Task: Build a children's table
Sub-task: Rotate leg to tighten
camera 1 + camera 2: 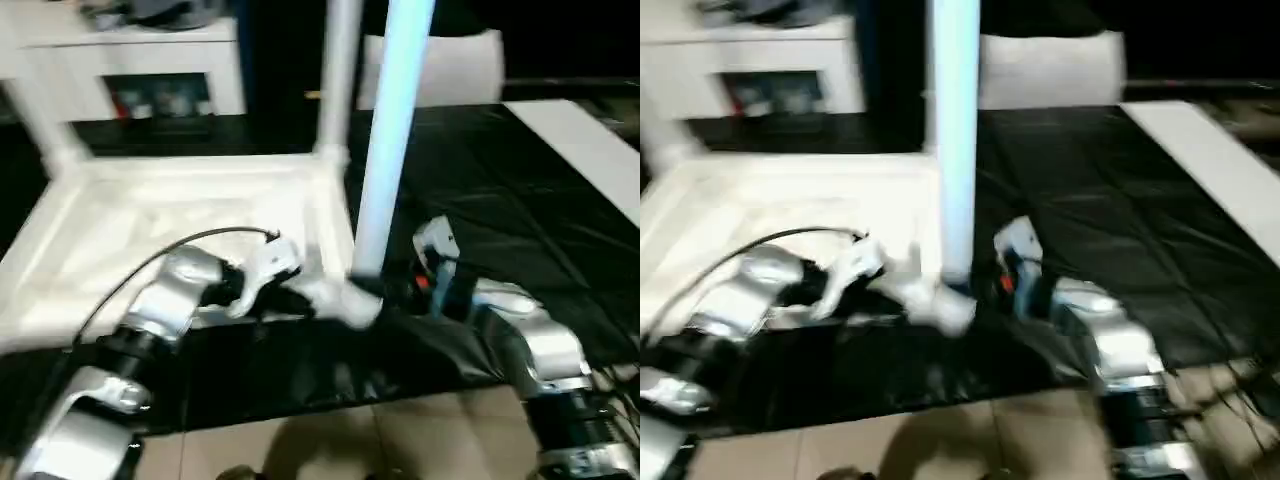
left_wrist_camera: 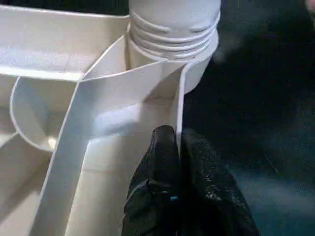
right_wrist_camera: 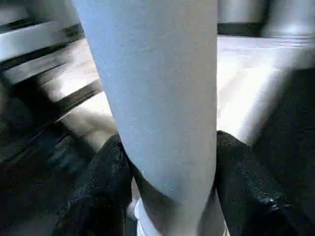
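**One tabletop, three legs seen, both grippers at the near corner**

One white tabletop (image 1: 180, 230) lies underside up on the black cloth (image 1: 500, 200); ribs and a round corner socket (image 2: 197, 73) show. Three white tapered legs stand in sockets: near leg (image 1: 390, 140), far leg (image 1: 338, 80), left far leg (image 1: 40, 120).

Right gripper (image 3: 167, 187) is clamped around the near leg low down, one black finger on each side. Left gripper (image 2: 177, 142) is pinched on the tabletop's thin edge wall, just beside that socket, fingers pressed together. Ridged leg base sits just beyond the left fingertips.
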